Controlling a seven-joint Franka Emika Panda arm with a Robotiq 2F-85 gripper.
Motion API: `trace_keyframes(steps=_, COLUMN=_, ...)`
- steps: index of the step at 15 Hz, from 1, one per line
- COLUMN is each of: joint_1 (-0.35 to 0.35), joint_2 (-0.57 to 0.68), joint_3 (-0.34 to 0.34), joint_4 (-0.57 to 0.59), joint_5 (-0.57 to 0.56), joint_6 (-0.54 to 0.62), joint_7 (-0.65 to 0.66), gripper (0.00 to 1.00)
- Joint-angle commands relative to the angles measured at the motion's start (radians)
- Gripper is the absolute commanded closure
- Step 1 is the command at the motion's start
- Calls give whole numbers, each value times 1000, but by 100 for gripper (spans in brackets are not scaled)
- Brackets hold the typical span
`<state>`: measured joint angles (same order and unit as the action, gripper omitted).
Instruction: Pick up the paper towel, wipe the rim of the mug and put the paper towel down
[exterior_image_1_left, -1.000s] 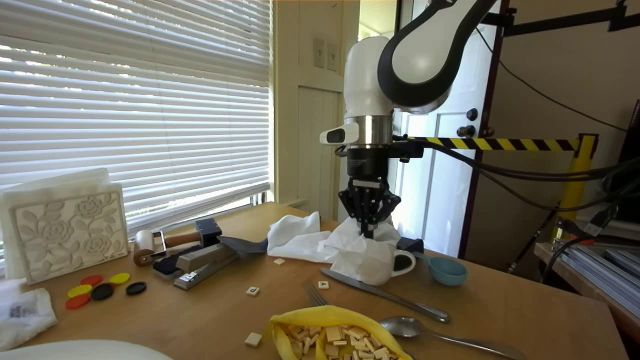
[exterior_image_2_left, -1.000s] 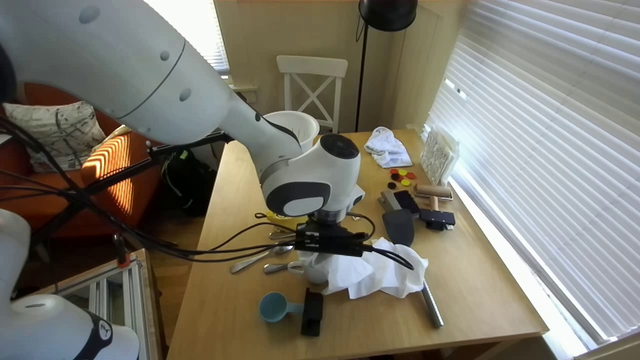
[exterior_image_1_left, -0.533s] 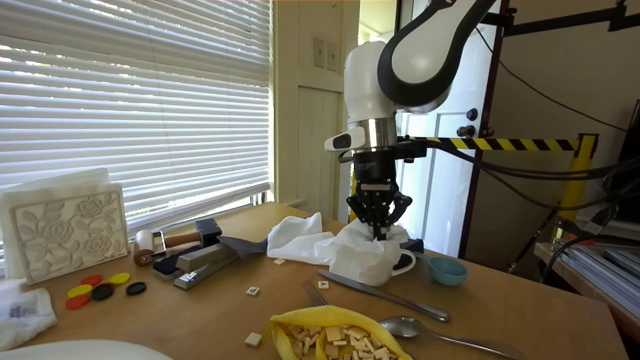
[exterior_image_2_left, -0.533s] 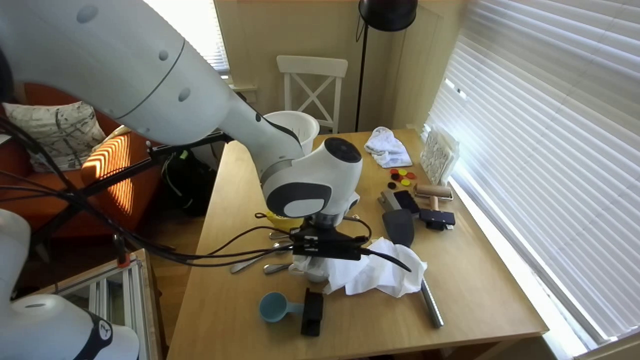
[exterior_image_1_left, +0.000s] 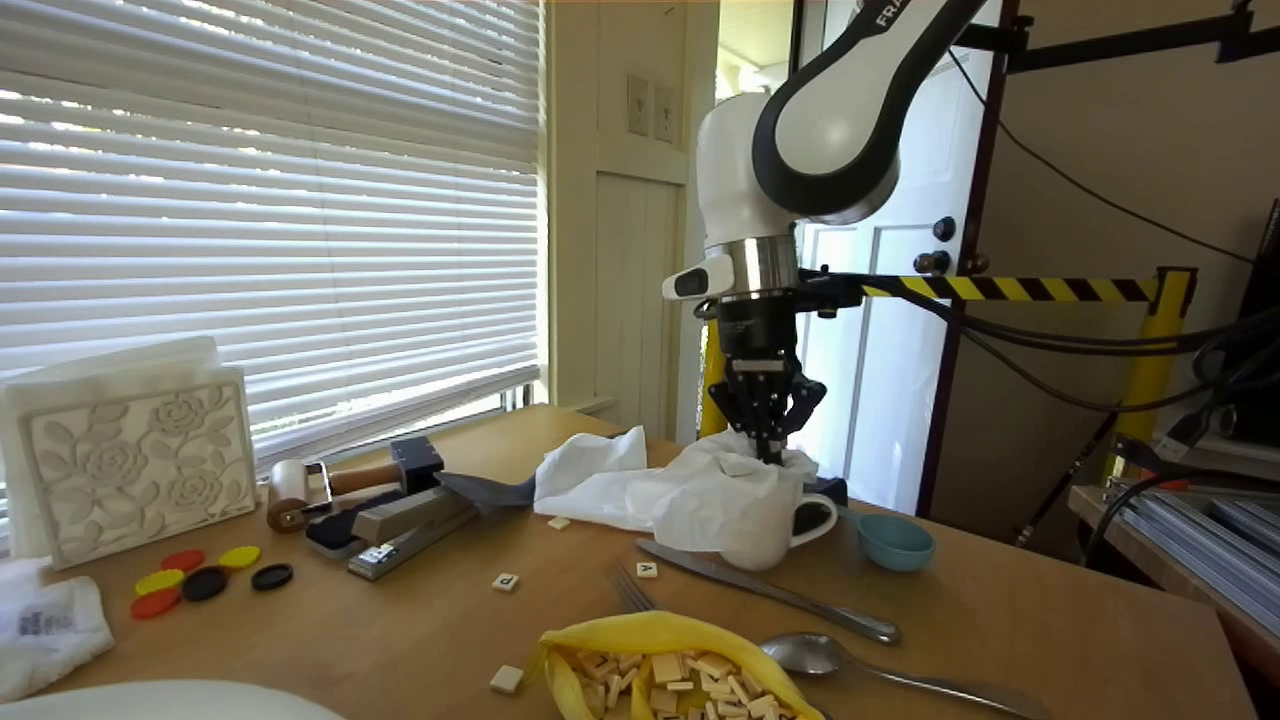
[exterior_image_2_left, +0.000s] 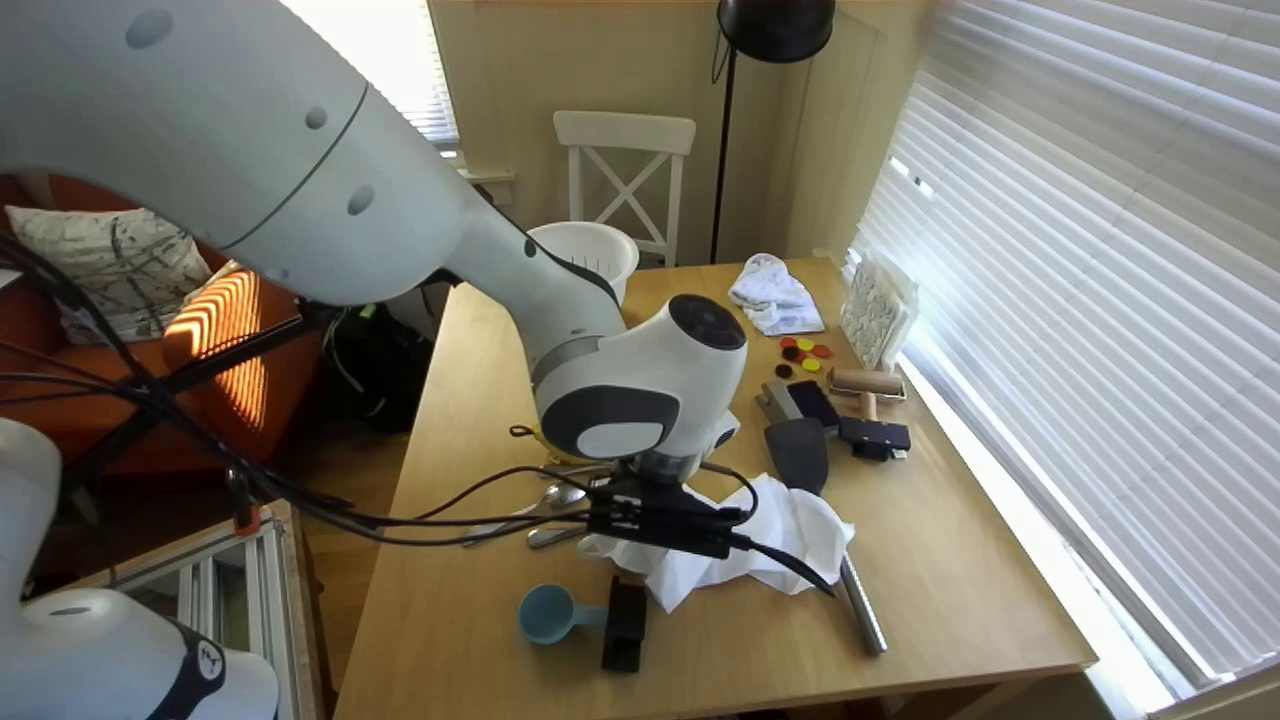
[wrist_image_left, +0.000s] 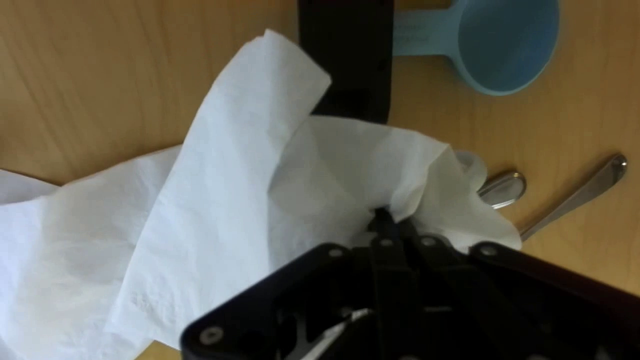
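The crumpled white paper towel (exterior_image_1_left: 690, 498) drapes over the top and one side of the white mug (exterior_image_1_left: 760, 540) and trails onto the table. The towel also shows in an exterior view (exterior_image_2_left: 795, 530) and in the wrist view (wrist_image_left: 225, 200). My gripper (exterior_image_1_left: 770, 457) points down at the mug's top, its fingers together on a fold of the towel; the fingertips (wrist_image_left: 390, 217) sink into the paper. The mug stands upright. Its lower body and loop handle show in an exterior view, and a bit of handle (wrist_image_left: 471, 167) in the wrist view. Its rim is hidden under the towel.
A blue scoop (exterior_image_1_left: 895, 543) and a black block (exterior_image_2_left: 625, 628) lie close to the mug. A knife (exterior_image_1_left: 770, 590), a spoon (exterior_image_1_left: 805, 653) and a yellow pouch (exterior_image_1_left: 650, 632) of letter tiles lie in front. A stapler (exterior_image_1_left: 410, 530) and a dark spatula (exterior_image_2_left: 797, 455) lie near the towel.
My gripper has moved right across the mug's top in an exterior view, pulling the towel along. The mug has shifted slightly the same way. The towel now hides the mug in an exterior view.
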<state>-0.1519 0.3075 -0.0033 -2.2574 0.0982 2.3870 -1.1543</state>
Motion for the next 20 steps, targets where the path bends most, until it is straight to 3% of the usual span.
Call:
trace_keyframes(steps=1, joint_1=4, joint_2=7, joint_3=-13, joint_4=19, joint_5=-30, joint_6=20, joint_7=70, gripper=100)
trace_keyframes(steps=10, joint_1=3, joint_2=24, joint_3=37, joint_4=26, joint_5=-4, joint_6=156, joint_7=64, gripper=100)
trace_keyframes(steps=16, joint_1=-4, joint_2=-9, joint_3=86, joint_4=6, joint_5=11, joint_6=134, joint_7=8, gripper=100)
trace_keyframes(steps=20, joint_1=11, joint_2=-38, joint_3=66, joint_4=-10, joint_5=-24, joint_6=78, joint_7=58, gripper=100)
